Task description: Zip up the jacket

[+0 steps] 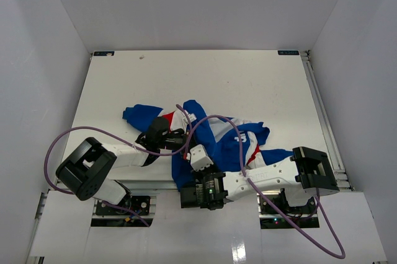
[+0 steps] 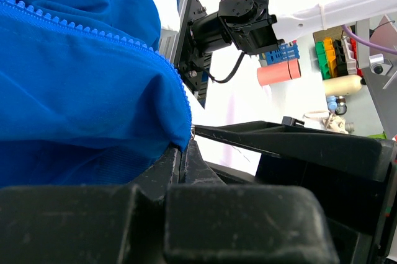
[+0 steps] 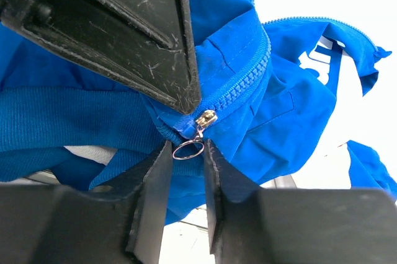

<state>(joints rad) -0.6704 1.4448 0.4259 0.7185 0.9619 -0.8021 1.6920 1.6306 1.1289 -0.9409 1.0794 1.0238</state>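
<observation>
The blue jacket (image 1: pixel 229 137) lies crumpled at the table's near edge, between both arms. My left gripper (image 2: pixel 184 149) is shut, pinching the jacket's bottom corner (image 2: pixel 173 121) where the blue zipper teeth (image 2: pixel 93 31) end. In the top view it sits near the jacket's middle. My right gripper (image 3: pixel 186 152) reaches up from below (image 1: pixel 192 151). Its fingers (image 3: pixel 152 189) stand narrowly apart on either side of the metal ring pull (image 3: pixel 174 153), which hangs from the silver slider (image 3: pixel 206 118). A black finger of the left gripper (image 3: pixel 124 22) lies just above the slider.
The white table (image 1: pixel 205 78) is walled in by white panels. An aluminium rail (image 1: pixel 322 115) runs along its right edge. Purple cables (image 1: pixel 62 140) loop over both arms and the jacket. Beyond the table edge, coloured items including a pink cylinder (image 2: pixel 279 72) show in the left wrist view.
</observation>
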